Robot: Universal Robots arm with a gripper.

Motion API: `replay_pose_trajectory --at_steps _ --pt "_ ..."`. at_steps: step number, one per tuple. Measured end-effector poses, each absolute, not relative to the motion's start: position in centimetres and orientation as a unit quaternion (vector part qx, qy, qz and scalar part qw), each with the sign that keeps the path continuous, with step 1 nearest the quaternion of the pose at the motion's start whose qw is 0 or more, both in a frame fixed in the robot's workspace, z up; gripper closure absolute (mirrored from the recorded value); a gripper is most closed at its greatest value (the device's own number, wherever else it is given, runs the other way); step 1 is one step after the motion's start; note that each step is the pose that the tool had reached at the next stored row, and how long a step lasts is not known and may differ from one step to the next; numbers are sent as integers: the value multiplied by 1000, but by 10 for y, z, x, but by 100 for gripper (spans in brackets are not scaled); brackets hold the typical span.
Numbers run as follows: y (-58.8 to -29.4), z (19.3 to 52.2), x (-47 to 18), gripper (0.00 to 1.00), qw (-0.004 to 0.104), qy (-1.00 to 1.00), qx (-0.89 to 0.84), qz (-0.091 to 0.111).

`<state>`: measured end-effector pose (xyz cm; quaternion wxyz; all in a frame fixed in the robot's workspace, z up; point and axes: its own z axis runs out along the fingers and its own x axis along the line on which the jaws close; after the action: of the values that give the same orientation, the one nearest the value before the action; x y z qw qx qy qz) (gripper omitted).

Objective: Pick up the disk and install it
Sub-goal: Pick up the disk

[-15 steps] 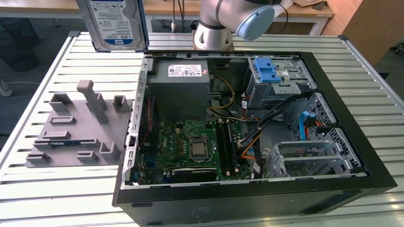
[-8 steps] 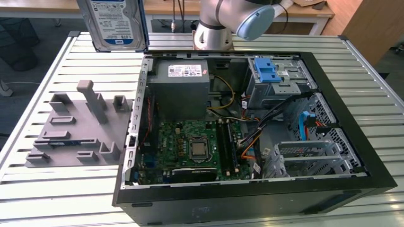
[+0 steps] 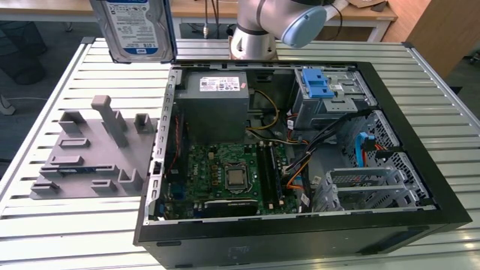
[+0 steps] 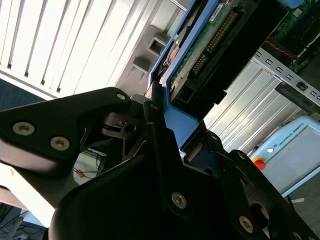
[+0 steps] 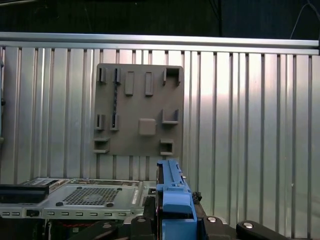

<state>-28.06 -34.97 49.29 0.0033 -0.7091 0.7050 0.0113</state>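
At the exterior view's left, a grey plastic fixture plate (image 3: pixel 90 157) with upright pegs and brackets lies on the ribbed aluminium slat table (image 3: pixel 420 73), well below the fingers. Above it hangs the disk (image 3: pixel 139 28), a flat rectangular silver hard drive in a blue plastic carrier, raised clear of the table. Its white-and-blue label, covered in small print, faces the exterior camera, and its long axis runs up and down. In the second wrist view the black gripper (image 4: pixel 172 117) is clenched on the blue carrier's end. The fingers (image 4: pixel 154 120) pinch it so that the drive's green circuit-board side and connector row extend away from them. Further right and lower than the fingers, an open black tower computer case (image 3: pixel 300 225) lies on its side. It holds a grey power supply box with a white printed label (image 3: pixel 216 95), a green motherboard (image 3: pixel 232 169) and a grey metal drive cage with a blue handle (image 3: pixel 326 90). Behind the case stands the silver robot arm with a pale blue joint cap (image 3: pixel 300 25). Beyond it are a wooden desk (image 3: pixel 195 8) and dark floor.
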Motion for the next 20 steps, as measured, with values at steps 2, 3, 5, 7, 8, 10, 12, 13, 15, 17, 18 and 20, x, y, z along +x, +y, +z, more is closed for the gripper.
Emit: replay_pose_trajectory --at_steps 2,3,5,7,8,10,12,13,15,17,18,20 --pt "-353 493 -281 64 3 705 -709 11" --pt "-354 493 -281 64 3 705 -709 11" --pt "-354 493 -280 64 3 705 -709 11" --pt "-355 493 -277 64 3 705 -709 11" --pt "-355 493 -274 64 3 705 -709 11" --pt "-355 493 -269 64 3 705 -709 11" --pt "-355 493 -265 64 3 705 -709 11" --pt "-355 493 -263 64 3 705 -709 11" --pt "-355 493 -261 64 3 705 -709 11" --pt "-355 493 -261 64 3 705 -709 11" --pt "-355 493 -261 64 3 705 -709 11" --pt "-355 493 -261 64 3 705 -709 11"
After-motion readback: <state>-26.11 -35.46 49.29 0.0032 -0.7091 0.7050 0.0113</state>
